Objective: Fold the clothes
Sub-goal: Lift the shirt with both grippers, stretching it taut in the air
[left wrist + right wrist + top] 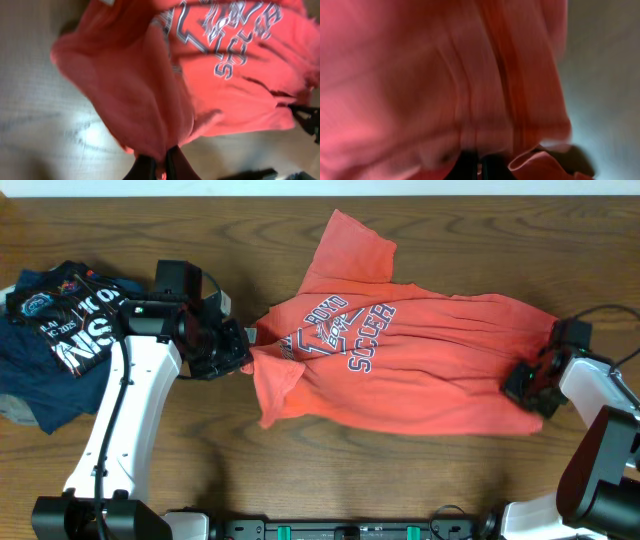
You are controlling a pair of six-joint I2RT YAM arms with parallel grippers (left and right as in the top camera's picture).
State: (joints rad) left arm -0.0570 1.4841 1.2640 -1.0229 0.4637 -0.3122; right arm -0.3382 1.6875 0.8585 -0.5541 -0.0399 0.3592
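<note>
The coral-red T-shirt (420, 360) with white block lettering lies spread across the middle of the wooden table, chest print up, one sleeve pointing to the far side. My left gripper (243, 352) is shut on its collar end at the left; in the left wrist view the cloth (145, 90) bunches down between the two dark fingers (144, 169). My right gripper (530, 380) is shut on the hem end at the right. In the right wrist view the blurred red fabric (445, 75) fills most of the frame and runs between the fingers (492, 169).
A pile of folded navy and black shirts (60, 330) with white lettering lies at the table's left end, behind the left arm. Bare wood (400, 480) shows in front of the T-shirt.
</note>
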